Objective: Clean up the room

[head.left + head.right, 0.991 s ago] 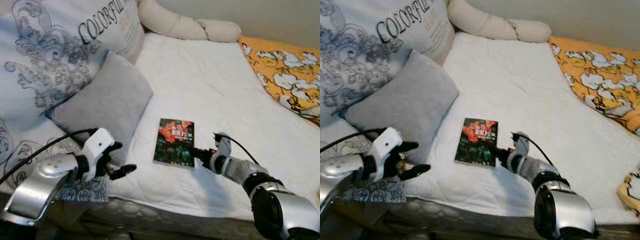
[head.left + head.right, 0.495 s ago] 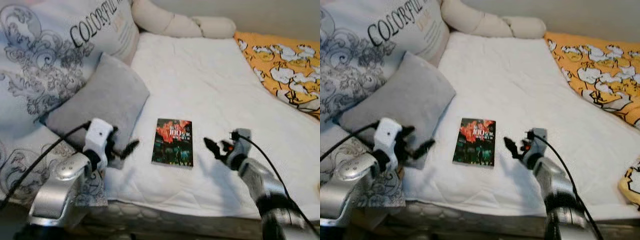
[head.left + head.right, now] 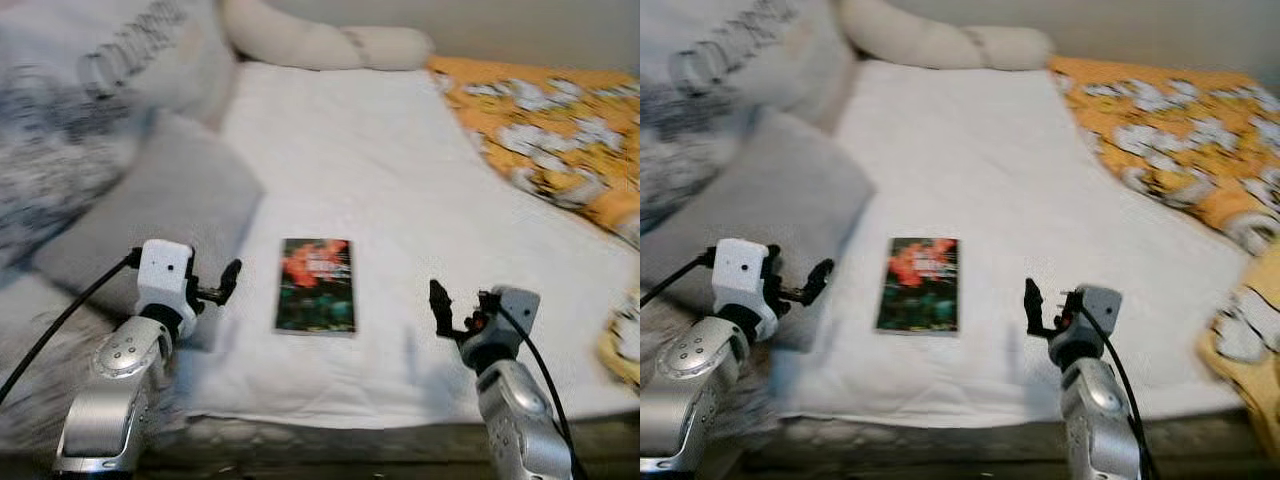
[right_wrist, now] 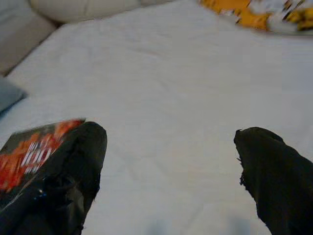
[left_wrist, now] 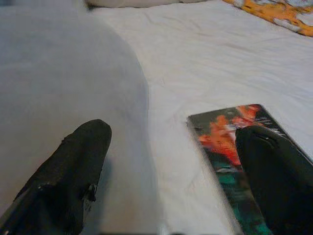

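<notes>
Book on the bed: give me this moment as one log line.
book: flat on white sheet, untouched | left gripper: open, beside book | right gripper: open, other side | grey pillow: left

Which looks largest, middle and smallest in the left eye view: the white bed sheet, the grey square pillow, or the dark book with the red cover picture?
1. White bed sheet: largest by far.
2. Grey square pillow: middle, though blurred.
3. Dark book with the red cover picture: smallest.
</notes>
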You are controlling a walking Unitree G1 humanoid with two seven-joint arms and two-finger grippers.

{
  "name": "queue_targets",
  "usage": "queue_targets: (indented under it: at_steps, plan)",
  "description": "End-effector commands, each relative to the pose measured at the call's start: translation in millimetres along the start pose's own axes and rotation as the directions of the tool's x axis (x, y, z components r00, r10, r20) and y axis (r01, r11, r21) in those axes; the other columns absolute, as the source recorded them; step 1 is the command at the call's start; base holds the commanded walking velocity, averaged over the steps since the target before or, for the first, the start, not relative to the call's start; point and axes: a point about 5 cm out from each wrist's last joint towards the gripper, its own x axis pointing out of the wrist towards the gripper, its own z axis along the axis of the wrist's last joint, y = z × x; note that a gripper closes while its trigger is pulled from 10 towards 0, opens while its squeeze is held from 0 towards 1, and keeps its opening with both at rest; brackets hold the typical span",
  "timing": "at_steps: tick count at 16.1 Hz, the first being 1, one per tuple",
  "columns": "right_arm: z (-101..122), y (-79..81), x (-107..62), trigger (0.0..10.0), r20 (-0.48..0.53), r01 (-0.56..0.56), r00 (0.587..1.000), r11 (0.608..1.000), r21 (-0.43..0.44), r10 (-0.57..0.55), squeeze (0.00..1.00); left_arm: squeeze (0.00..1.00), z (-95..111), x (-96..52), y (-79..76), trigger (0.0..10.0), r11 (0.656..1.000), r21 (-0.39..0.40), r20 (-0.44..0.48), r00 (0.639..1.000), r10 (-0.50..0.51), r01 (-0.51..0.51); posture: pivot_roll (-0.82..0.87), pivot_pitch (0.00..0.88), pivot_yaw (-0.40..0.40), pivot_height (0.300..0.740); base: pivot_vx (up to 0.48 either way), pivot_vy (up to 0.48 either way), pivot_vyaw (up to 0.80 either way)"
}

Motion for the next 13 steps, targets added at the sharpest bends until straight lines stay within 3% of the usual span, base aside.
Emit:
queue_targets:
  at_steps: [1,3,10,13]
  plan:
    - [13.4,4.9,3.5,10.0,0.044,-0.015,0.999,0.999,-0.031,0.016,1.0,0.0,-0.5,1.3,-1.8,10.0,0.999,0.032,-0.005,1.0,-0.005,0.005,0.05,0.0,-0.059,0.74,0.0,-0.274,0.0]
    - [16.2,9.6,5.4,10.0,0.045,-0.038,0.998,0.996,-0.081,0.041,1.0,0.0,-1.9,3.9,2.8,10.0,0.999,0.041,-0.011,1.0,0.025,-0.025,0.05,0.0,-0.058,0.74,0.0,-0.276,0.0]
    - [22.1,20.4,12.5,10.0,0.046,-0.053,0.997,0.997,-0.052,0.056,1.0,0.0,3.3,14.6,3.6,10.0,0.997,0.045,-0.005,0.998,0.059,-0.059,0.06,0.0,-0.055,0.74,0.0,-0.286,0.0]
    - [22.2,18.4,12.9,10.0,0.034,-0.054,0.998,0.995,-0.09,0.057,1.0,0.0,1.4,16.5,2.4,10.0,0.997,0.051,-0.009,0.998,0.055,-0.055,0.06,0.0,-0.065,0.74,0.0,-0.375,0.0]
